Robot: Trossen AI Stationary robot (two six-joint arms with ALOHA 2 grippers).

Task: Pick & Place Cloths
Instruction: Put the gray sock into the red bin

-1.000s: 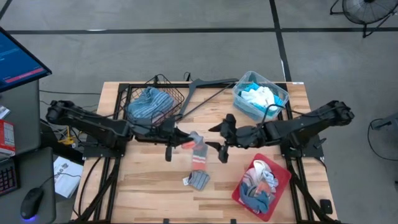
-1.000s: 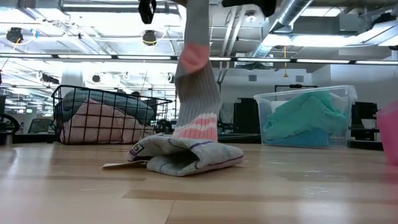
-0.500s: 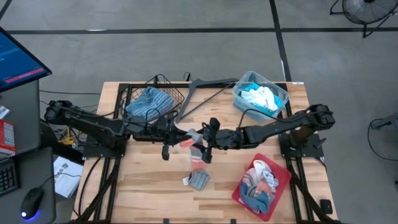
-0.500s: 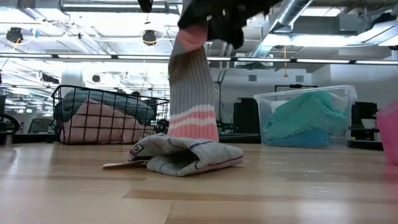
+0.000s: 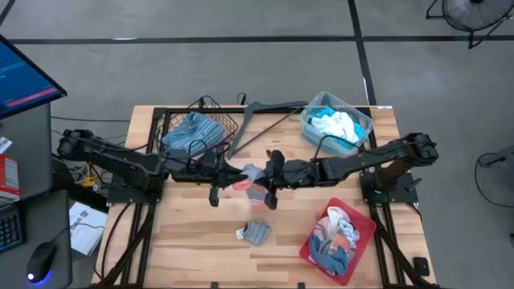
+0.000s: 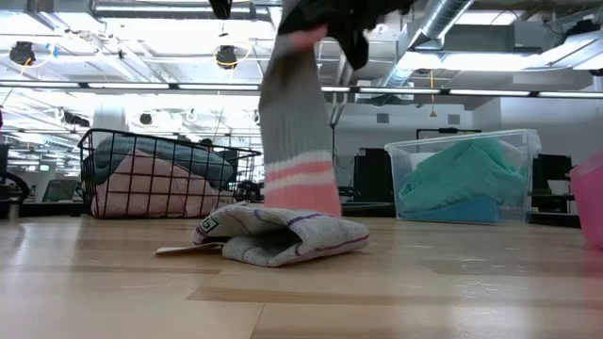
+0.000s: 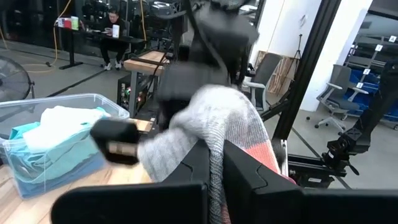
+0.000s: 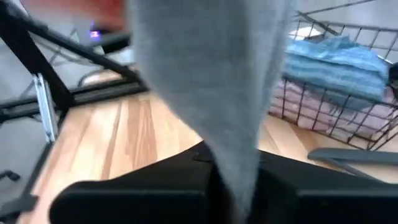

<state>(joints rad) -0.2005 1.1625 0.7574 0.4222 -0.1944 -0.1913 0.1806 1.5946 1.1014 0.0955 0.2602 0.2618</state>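
A grey sock with pink bands (image 5: 250, 178) (image 6: 297, 122) hangs in mid-air above the middle of the table, with both grippers on its upper end. My left gripper (image 5: 238, 174) reaches it from the left and is shut on it. My right gripper (image 5: 265, 181) reaches it from the right and is shut on it too. A second grey sock (image 5: 257, 233) (image 6: 283, 235) lies folded flat on the wood, nearer the front edge. It hides the hanging sock's lower end in the low view. My left gripper pinches the sock's upper grey part (image 7: 215, 163) between its two fingers, coming level from the table's left. The sock bunches over the fingers and hangs below them. My right gripper pinches grey fabric of the same sock (image 8: 241, 168) between its two fingers, level from the table's right. The sock hangs down, slack.
A wire basket (image 5: 210, 120) with blue striped and pink cloths stands at the back left. A clear bin (image 5: 365, 120) of turquoise and white cloths stands at the back right. A red tray (image 5: 365, 229) with cloths is at the front right. A dark hanger (image 5: 269, 108) lies between basket and bin.
My right gripper has moved toward the table's left, up to the hanging sock, and shut on its upper part beside my left gripper. The sock has stayed hanging; from above, less of it now shows below the grippers.
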